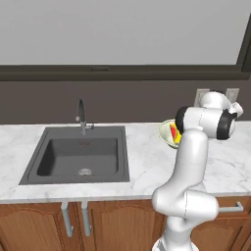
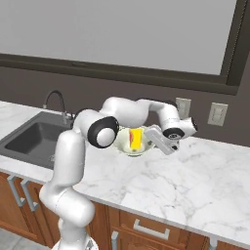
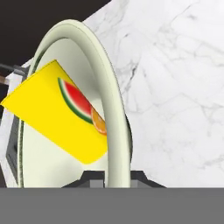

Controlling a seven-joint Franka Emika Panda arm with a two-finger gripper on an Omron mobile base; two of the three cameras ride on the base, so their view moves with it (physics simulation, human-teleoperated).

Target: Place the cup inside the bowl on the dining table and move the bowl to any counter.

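End effector point(image 3: 117, 175) grips bowl point(image 3: 114, 113), seemingly above counter point(image 2: 195, 180).

You are looking at a white, grey-veined marble counter point(image 1: 142, 171) that is running the full width of both base views, sitting over brown wooden cabinets point(image 1: 117, 220) with metal bar handles point(image 1: 66, 220). A dark grey sink point(image 1: 78, 157) is sitting sunk into the top toward its left, a round drain point(image 1: 85, 171) showing in its floor, and a curved metal tap point(image 1: 82, 115) is standing at its back edge. Right of the sink, a pale bowl point(image 2: 124, 145) is tilting over the marble; whether it is touching the top, you cannot tell
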